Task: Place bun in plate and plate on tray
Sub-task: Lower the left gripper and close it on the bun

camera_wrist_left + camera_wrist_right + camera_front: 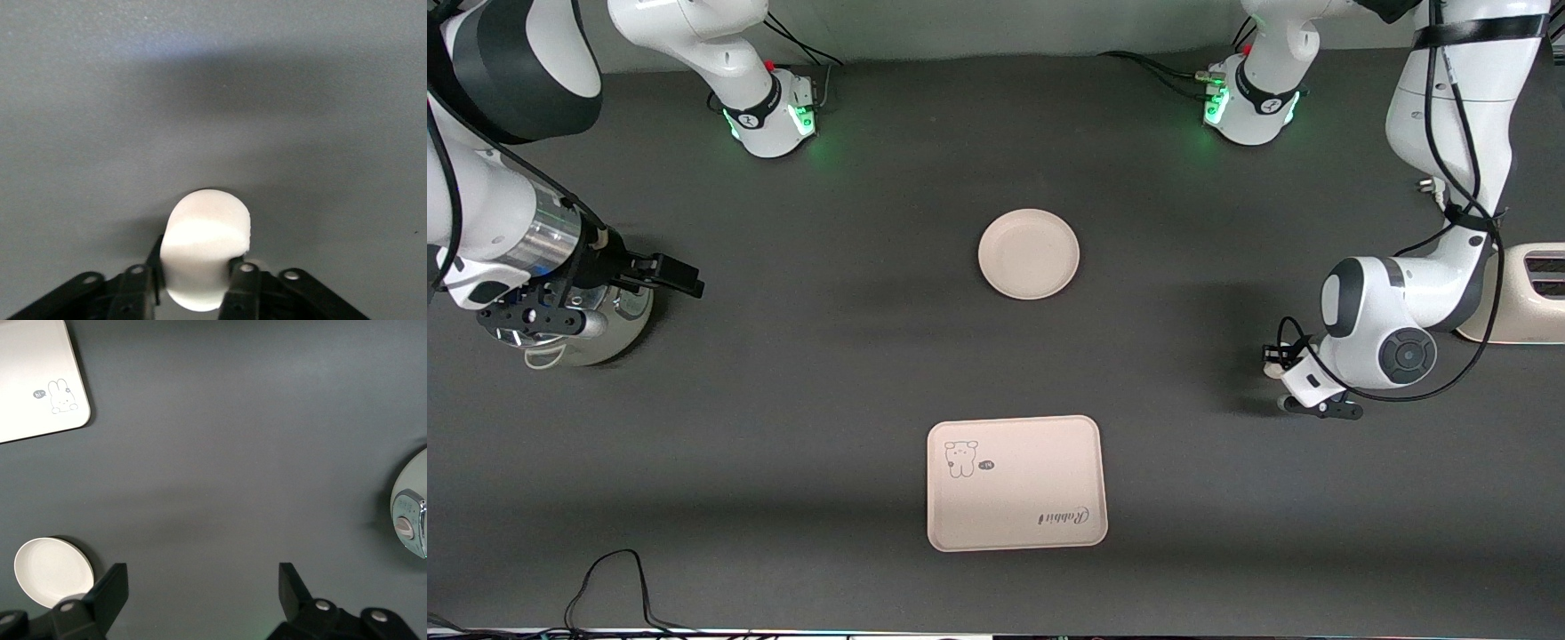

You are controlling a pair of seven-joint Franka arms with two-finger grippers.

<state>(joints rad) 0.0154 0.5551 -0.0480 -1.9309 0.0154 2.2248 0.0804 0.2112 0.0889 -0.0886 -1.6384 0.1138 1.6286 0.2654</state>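
Left gripper (193,283) clamps bun (205,247), low over table (783,356) at left arm's end; bun's long axis runs out past fingertips. Plate (1029,253) empty mid-table, toward right arm from bun. Tray (1016,483) nearer front camera than plate. Right gripper (200,593) wide open, empty, waiting.

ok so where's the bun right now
The bun sits between the fingers of the left gripper, shown in the left wrist view, at the left arm's end of the table. It is well apart from the plate and the tray.
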